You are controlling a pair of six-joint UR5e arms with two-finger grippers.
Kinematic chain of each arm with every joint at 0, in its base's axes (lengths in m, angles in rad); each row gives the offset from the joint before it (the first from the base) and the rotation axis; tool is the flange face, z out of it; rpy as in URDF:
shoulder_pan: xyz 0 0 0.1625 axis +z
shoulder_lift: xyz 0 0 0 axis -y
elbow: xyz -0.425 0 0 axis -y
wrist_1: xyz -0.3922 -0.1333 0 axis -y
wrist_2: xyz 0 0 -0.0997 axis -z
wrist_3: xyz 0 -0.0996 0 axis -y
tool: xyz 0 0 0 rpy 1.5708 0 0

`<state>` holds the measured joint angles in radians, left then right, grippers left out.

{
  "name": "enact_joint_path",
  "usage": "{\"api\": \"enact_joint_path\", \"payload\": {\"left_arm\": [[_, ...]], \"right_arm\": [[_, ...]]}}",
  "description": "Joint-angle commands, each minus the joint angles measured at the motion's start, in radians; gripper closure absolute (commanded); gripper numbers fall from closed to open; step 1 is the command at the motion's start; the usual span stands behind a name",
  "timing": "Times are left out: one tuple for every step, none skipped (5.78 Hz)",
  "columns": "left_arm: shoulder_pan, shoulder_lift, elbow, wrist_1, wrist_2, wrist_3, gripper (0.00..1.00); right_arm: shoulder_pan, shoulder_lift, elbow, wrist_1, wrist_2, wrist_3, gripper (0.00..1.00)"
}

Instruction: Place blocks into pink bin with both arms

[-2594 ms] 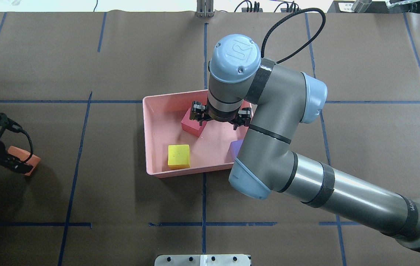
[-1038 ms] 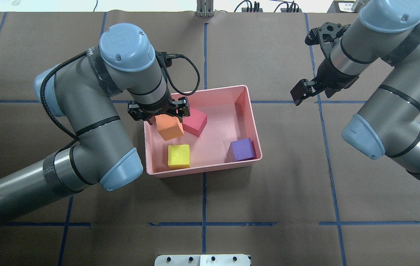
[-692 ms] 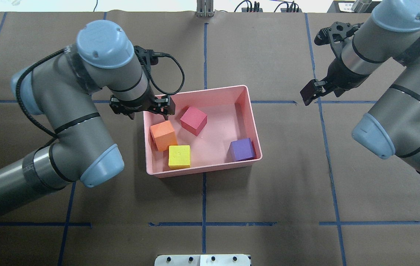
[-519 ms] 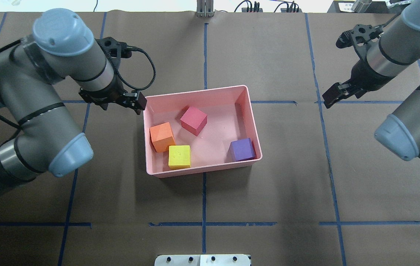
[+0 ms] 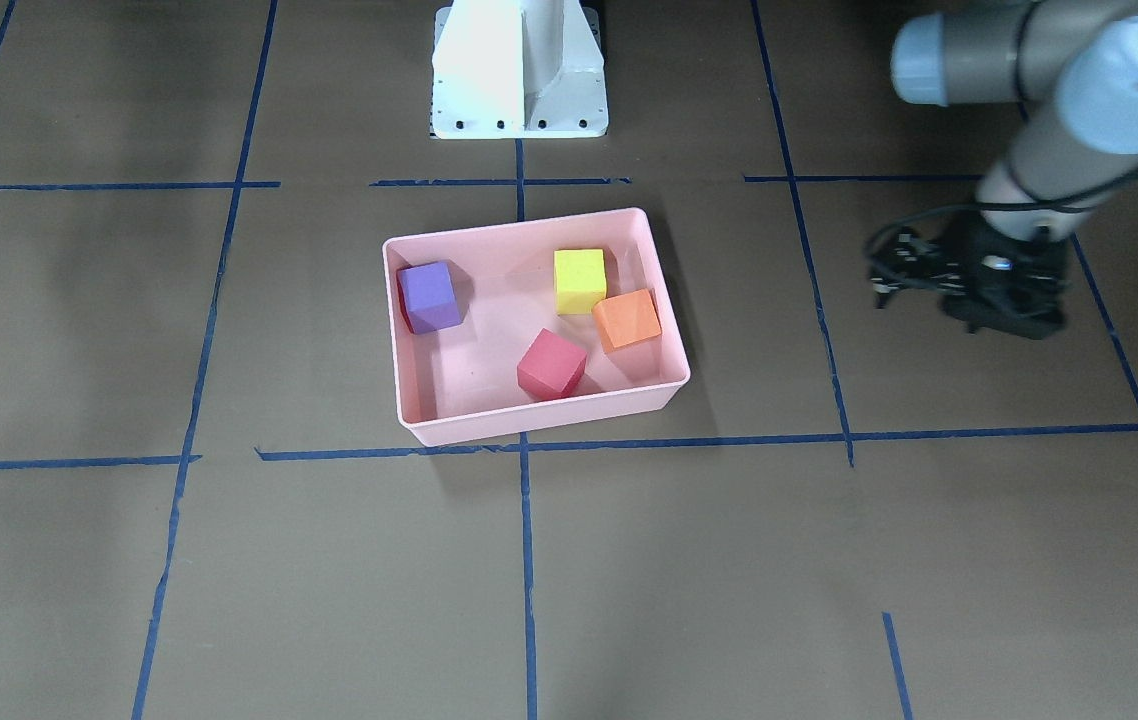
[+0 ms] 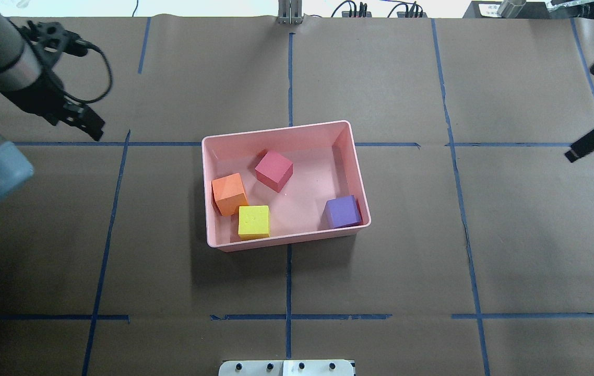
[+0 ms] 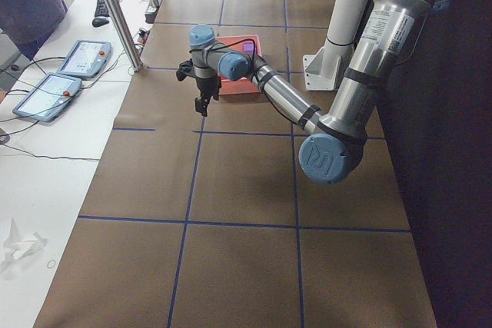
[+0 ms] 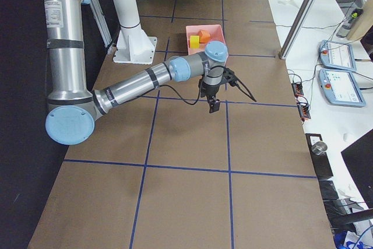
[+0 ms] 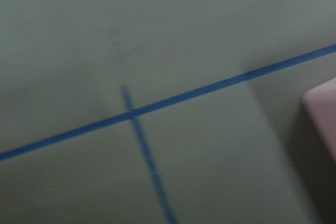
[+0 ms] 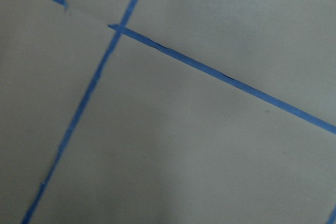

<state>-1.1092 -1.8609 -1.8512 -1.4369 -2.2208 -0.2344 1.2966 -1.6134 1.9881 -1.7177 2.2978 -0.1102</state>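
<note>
The pink bin (image 6: 276,131) sits at the table's centre, also in the front view (image 5: 519,222). All four blocks lie inside it: orange (image 6: 230,193), red (image 6: 274,169), yellow-green (image 6: 253,220) and purple (image 6: 342,210). My left gripper (image 6: 84,121) is open and empty, well left of the bin and above the table; it also shows in the front view (image 5: 1004,300). My right gripper (image 6: 589,143) is open and empty at the far right edge. The left wrist view shows only a bin corner (image 9: 323,114); the right wrist view shows bare table.
The white pedestal base (image 5: 519,70) stands on the robot's side of the bin. Blue tape lines (image 6: 289,282) cross the brown table cover. Tablets (image 7: 84,57) and a person are beyond the table's far edge.
My left gripper carried the orange block over the bin and let it go inside. Both arms have since swung outward, away from the bin, left arm leftward and right arm rightward.
</note>
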Motion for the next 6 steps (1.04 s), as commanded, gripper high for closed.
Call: {"api": "enact_joint_path", "payload": {"left_arm": [[-0.233,0.174,0.039,-0.005,-0.090,0.254,0.00],[-0.345,0.248,0.084,-0.011,-0.097,0.262,0.00],[-0.433,0.302,0.151,-0.066,-0.100,0.387,0.00],[-0.458,0.348,0.139,-0.077,-0.158,0.398,0.00],[-0.463,0.376,0.139,-0.079,-0.160,0.400,0.00],[-0.462,0.422,0.142,-0.080,-0.154,0.409,0.00]], "right_arm": [[0.227,-0.141,-0.055,0.000,0.012,-0.208,0.00],[0.324,-0.154,-0.146,0.000,0.023,-0.216,0.00],[0.345,-0.190,-0.176,0.001,0.026,-0.215,0.00],[0.354,-0.200,-0.167,0.001,0.067,-0.203,0.00],[0.354,-0.191,-0.164,0.001,0.068,-0.183,0.00],[0.352,-0.189,-0.161,0.001,0.071,-0.180,0.00]]}}
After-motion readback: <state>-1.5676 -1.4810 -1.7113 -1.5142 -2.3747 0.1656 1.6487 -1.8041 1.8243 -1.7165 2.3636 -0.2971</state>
